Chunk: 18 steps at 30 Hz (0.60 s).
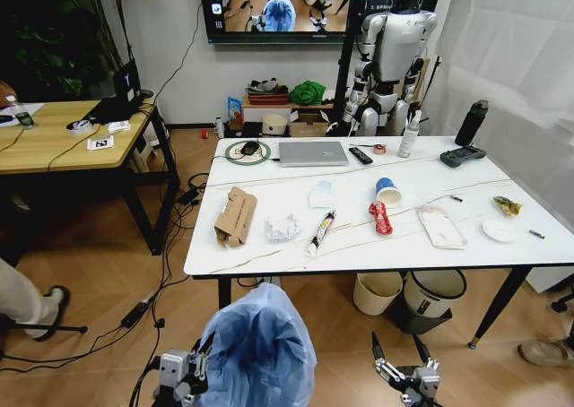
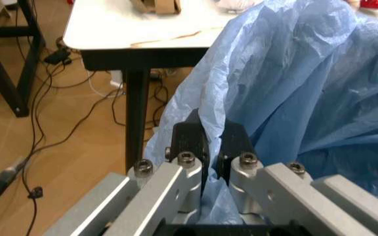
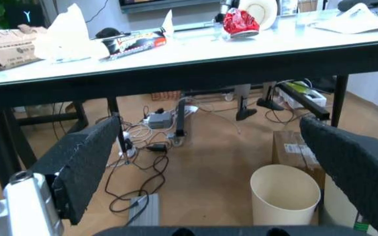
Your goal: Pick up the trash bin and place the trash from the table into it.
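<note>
The left gripper (image 2: 212, 147) pinches the blue bag of the trash bin (image 1: 258, 349), held low before the table (image 1: 269, 255); the right gripper (image 1: 400, 353) hangs released alongside. The bin is in hand, so loading likely comes next. Ahead lie one cardboard box (image 1: 236, 215), one crumpled paper (image 1: 282, 227), one crushed red can (image 1: 380, 217), one paper cup (image 1: 387, 190).

Open floor between right pincer (image 1: 401, 348) and table (image 1: 269, 262) edge (cream bin (image 3: 285, 194) beneath), bagged trash bin (image 1: 258, 349) alongside.

Silver laptop (image 1: 312, 152), black remote (image 1: 360, 155), black controller (image 1: 462, 156); cream bin (image 1: 377, 292) on floor.
</note>
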### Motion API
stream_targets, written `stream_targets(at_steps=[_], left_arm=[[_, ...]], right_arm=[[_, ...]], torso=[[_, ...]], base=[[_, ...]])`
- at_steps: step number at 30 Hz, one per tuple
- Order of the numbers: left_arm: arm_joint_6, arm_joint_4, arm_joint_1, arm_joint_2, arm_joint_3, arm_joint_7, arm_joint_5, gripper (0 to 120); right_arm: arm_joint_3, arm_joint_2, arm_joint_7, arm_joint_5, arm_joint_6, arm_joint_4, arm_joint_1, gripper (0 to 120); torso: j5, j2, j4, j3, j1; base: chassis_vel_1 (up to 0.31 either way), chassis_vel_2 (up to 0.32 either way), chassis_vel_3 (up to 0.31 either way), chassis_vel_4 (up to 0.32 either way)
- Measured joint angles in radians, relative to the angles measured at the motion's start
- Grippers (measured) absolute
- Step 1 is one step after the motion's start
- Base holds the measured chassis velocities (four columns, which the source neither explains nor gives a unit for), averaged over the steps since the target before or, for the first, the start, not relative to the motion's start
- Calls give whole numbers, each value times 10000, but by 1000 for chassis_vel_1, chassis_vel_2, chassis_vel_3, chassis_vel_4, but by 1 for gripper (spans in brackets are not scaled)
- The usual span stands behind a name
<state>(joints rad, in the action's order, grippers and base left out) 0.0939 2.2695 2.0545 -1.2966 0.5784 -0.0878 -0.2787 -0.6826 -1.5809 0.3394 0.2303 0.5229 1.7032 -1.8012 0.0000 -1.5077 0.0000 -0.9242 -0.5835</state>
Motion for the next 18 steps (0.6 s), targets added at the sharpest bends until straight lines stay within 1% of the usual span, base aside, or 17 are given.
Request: stream_targets(at_steps=[8,12,14,17,18], left_arm=[[336,-36,-62,-20,93,57,-57,0],[329,-110,-27,-37,95,21,-152,0],[330,-112,16,-91,120,28,-382,0],[371,-46,101,-181,384,92,-476,0],[387,5,169,-230,535,116,-513,0]], right_arm=[[-4,72,28,33,-4,14,-22,100],[10,167,66,166,83,40,-92,100],[23,453,70,572,40,387,-205,100],[-8,1206,-126,1533,-318,1208,-242,100],[-22,1592,-245,2059,-502,1503,-219,100]], torso=[[0,34,0,19,16],[2,43,-1,24,20],[2,48,-2,27,22],[1,55,0,32,27],[3,57,-1,33,28]], base=[[0,0,0,0],[0,0,0,0],[0,0,0,0],[0,0,0,0],[0,0,0,0]])
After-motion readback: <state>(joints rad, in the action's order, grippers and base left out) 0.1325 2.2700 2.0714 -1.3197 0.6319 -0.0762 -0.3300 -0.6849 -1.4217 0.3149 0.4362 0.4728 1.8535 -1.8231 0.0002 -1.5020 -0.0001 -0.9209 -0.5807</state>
